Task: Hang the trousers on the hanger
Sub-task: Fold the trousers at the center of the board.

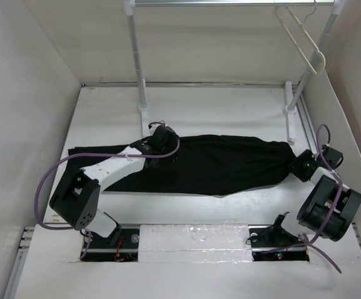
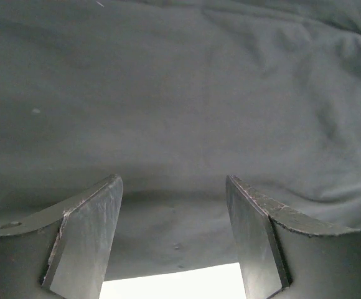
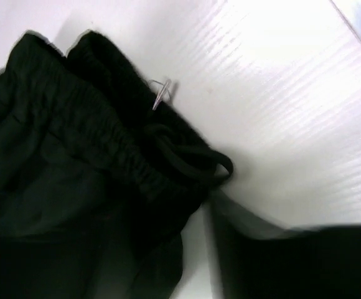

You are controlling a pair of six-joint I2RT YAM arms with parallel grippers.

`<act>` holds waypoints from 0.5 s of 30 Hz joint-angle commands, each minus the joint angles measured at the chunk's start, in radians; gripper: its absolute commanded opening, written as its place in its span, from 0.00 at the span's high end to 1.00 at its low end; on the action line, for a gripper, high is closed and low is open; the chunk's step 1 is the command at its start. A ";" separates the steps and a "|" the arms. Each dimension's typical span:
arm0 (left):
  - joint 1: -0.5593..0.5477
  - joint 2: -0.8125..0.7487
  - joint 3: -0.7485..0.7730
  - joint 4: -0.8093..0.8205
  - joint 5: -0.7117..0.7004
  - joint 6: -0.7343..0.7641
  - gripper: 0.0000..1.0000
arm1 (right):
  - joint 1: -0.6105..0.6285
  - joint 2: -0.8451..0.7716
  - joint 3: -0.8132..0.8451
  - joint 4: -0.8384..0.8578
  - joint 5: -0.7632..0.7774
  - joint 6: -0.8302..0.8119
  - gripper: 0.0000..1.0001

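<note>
The black trousers (image 1: pixel 218 163) lie flat across the table, legs to the left and waistband to the right. My left gripper (image 1: pixel 162 138) hovers above the cloth near the middle of the upper edge. In the left wrist view it is open (image 2: pixel 173 184), and the gap between the jaws is empty, with cloth and white table below. My right gripper (image 1: pixel 300 164) is at the waistband end. The right wrist view shows the elastic waistband (image 3: pixel 106 137), the drawstring loop (image 3: pixel 196 165) and one dark blurred finger (image 3: pixel 280 265). The other finger is lost against the black cloth. The cream hanger (image 1: pixel 302 37) hangs on the rack at the top right.
White rack poles stand at the back: one (image 1: pixel 137 62) behind the left gripper, one (image 1: pixel 311 62) slanting at the right, with a crossbar (image 1: pixel 230 3) on top. White walls enclose the table on the left, back and right. A purple cable (image 1: pixel 43 187) loops off the left arm.
</note>
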 commanded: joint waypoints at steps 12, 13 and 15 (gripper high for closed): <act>-0.029 0.050 -0.025 0.010 -0.032 0.034 0.37 | 0.103 -0.380 0.381 -0.327 0.145 -0.062 0.89; -0.050 0.068 -0.008 0.007 -0.022 0.031 0.37 | 0.103 -0.371 0.423 -0.334 0.110 -0.086 0.89; -0.114 0.128 0.052 0.005 0.001 0.021 0.37 | 0.114 -0.365 0.529 -0.380 0.058 -0.103 0.90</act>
